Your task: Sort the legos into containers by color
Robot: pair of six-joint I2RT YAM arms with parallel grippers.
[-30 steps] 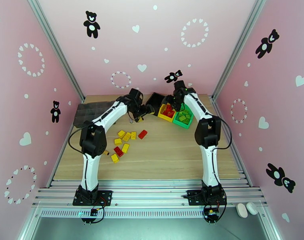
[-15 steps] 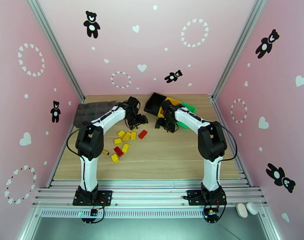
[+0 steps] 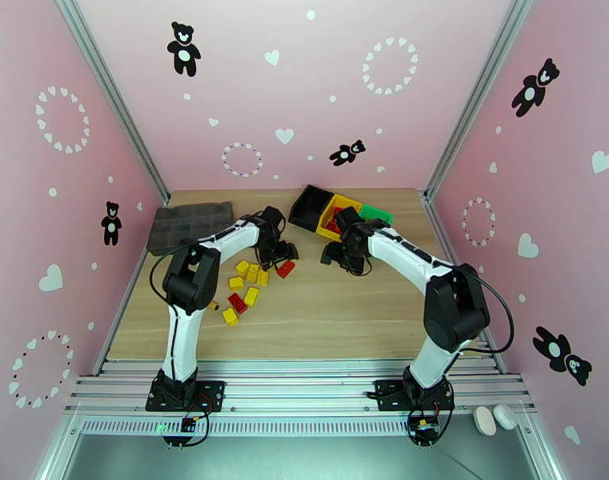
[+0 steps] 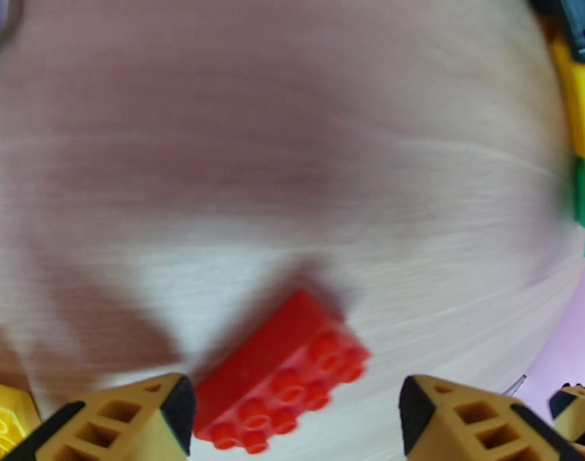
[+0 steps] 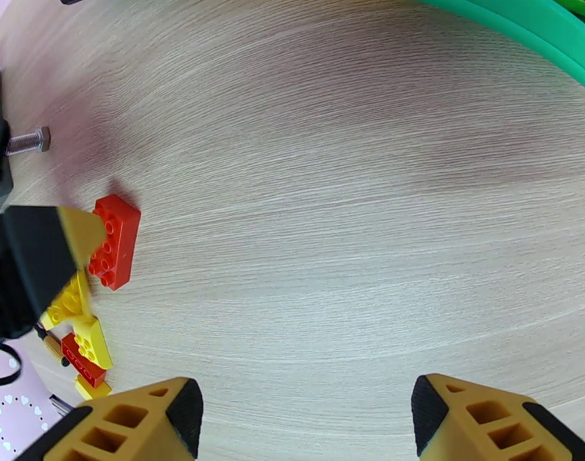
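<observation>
Overhead view: two white arms reach across a wooden counter (image 3: 344, 314) inside a pink booth.

The left hand (image 3: 286, 251) hangs low with its fingers spread wide. In the left wrist view, the left hand (image 4: 296, 412) has a red brick (image 4: 280, 378) lying flat on the counter between its fingers, close to the left one; whether they touch cannot be told. Overhead, this red brick (image 3: 286, 269) sits at the right edge of a loose group of yellow and red bricks (image 3: 246, 288).

The right hand (image 3: 334, 254) hangs just in front of the bins, also spread wide. In its own view the right hand (image 5: 304, 416) grips nothing, with bare counter beneath.

At the back stand three joined bins: a black bin (image 3: 310, 207), a yellow bin (image 3: 342, 206) with red pieces inside, and a green bin (image 3: 376, 212) partly hidden by the right arm.
</observation>
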